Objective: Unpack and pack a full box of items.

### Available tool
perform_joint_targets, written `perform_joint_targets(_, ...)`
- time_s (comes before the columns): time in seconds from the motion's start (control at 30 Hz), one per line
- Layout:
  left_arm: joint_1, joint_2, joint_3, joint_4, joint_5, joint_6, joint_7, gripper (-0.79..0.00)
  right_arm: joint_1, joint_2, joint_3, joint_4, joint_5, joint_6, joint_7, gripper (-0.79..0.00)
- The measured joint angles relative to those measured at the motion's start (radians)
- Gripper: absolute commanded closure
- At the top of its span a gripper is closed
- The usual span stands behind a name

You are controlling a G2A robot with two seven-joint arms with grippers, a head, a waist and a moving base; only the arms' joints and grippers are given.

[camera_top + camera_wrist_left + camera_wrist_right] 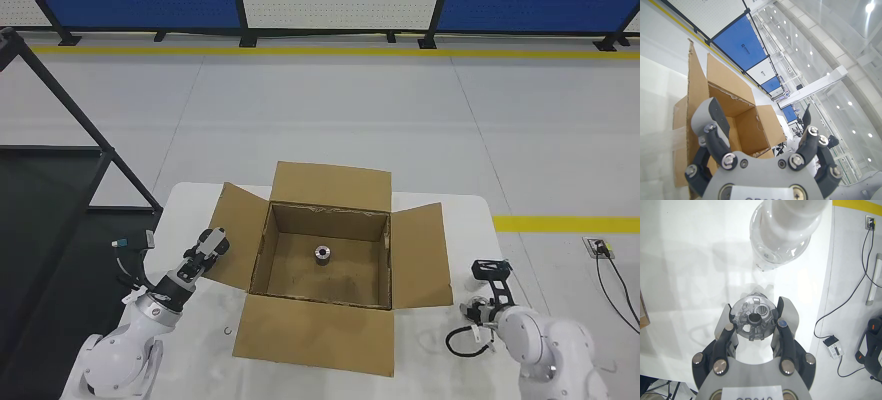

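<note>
Gripping metal gear [753,319] by rim in right claw [754,306], over worktop [677,275] right of box [330,185]. Holding left claw [761,105] spread, empty. Might slip off rounded rim, drop, roll off edge.

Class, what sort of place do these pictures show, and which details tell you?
Probably a robotics test hall: blue partition panels, a yellow floor line, and a high ceiling with many lamps.
</note>
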Motion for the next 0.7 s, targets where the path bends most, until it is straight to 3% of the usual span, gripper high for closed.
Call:
perform_joint_targets(0.03, 0.0, 0.0, 0.0, 0.0, 0.0, 0.0, 0.0, -0.785, 0.002, 0.001, -0.001, 0.002, 0.0, 0.001, 0.001, -0.299)
perform_joint_targets(0.37, 0.0, 0.0, 0.0, 0.0, 0.0, 0.0, 0.0, -0.785, 0.016, 0.008, -0.012, 0.011, -0.003, 0.009, 0.01, -0.403)
perform_joint_targets(0.53, 0.0, 0.0, 0.0, 0.0, 0.0, 0.0, 0.0, -0.785, 0.017, 0.011, -0.016, 0.005, -0.005, 0.011, 0.016, -0.643)
perform_joint_targets(0.7, 0.0, 0.0, 0.0, 0.0, 0.0, 0.0, 0.0, -0.785, 0.014, 0.014, -0.015, -0.004, -0.002, 0.017, 0.018, -0.711)
